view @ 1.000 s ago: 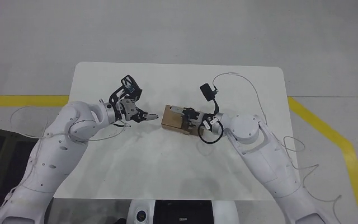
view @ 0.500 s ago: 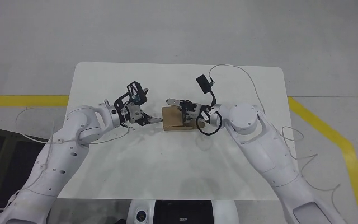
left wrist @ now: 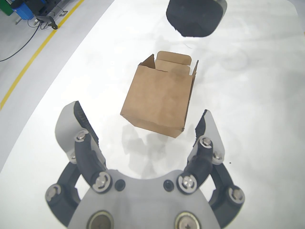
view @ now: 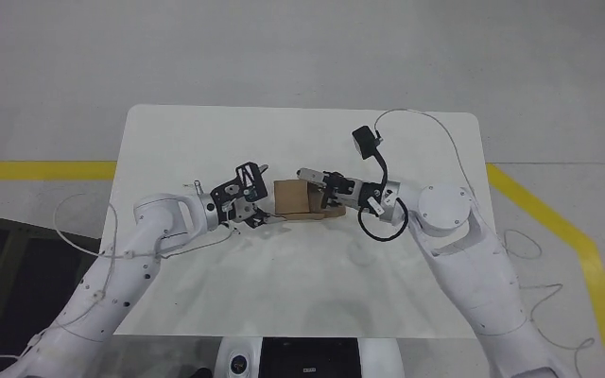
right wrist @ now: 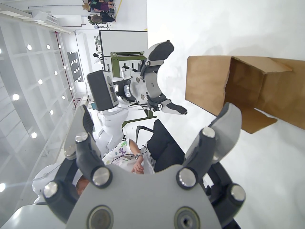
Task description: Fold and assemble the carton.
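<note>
Where the left gripper [left wrist: 140, 113] enters the scene, we see its two metal fingers [left wrist: 69, 120] spread wide, each lined with a ribbed black strip, and holding nothing. Just beyond their tips lies the carton [left wrist: 159, 101], a box of plain brown cardboard, matt and faintly mottled. It rests on its side near the middle of the smooth white table [left wrist: 250, 101]. The end nearer this gripper is folded square. The far end stands open, with side flaps and a round-cornered tuck flap [left wrist: 174, 59] projecting from it. At that open end we find the right gripper [right wrist: 156, 111], likewise wide open and gripping nothing. One finger carries a broad, rounded black pad [left wrist: 195, 15] and hangs above the carton. Whether the other finger touches a flap we cannot tell.
</note>
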Tool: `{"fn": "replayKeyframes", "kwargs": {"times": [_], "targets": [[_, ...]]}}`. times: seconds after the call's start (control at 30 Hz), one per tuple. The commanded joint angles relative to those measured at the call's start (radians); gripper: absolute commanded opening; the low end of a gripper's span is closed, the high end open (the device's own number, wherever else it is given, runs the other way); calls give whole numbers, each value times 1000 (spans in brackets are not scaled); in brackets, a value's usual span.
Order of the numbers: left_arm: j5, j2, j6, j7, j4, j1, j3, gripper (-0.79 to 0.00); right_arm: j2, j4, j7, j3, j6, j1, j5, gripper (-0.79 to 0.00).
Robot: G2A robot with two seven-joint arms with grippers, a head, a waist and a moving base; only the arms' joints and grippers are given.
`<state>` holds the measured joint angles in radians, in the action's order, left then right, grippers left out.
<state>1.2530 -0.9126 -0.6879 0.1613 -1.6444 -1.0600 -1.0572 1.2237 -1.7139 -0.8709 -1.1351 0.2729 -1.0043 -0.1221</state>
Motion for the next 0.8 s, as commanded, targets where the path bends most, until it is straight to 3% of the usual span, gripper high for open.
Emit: {"fn": "replayKeyframes", "kwargs": {"times": [0.0, 0.3, 0.6, 0.77], "targets": [[6, -8, 7, -9, 25, 18, 22, 0, -4, -6, -4, -12, -5, -9, 0, -785], [-12, -30, -18, -26, 85, 55, 67, 0, -10, -20, -4, -31, -19, -25, 8, -785], [-18, -30, -21, -24, 86, 56, 67, 0, -10, -20, -4, -31, -19, -25, 8, -785], [-16, -30, 1, -18, 90, 43, 59, 0, -23, -41, -14, -31, 32, -46, 117, -785]]}}
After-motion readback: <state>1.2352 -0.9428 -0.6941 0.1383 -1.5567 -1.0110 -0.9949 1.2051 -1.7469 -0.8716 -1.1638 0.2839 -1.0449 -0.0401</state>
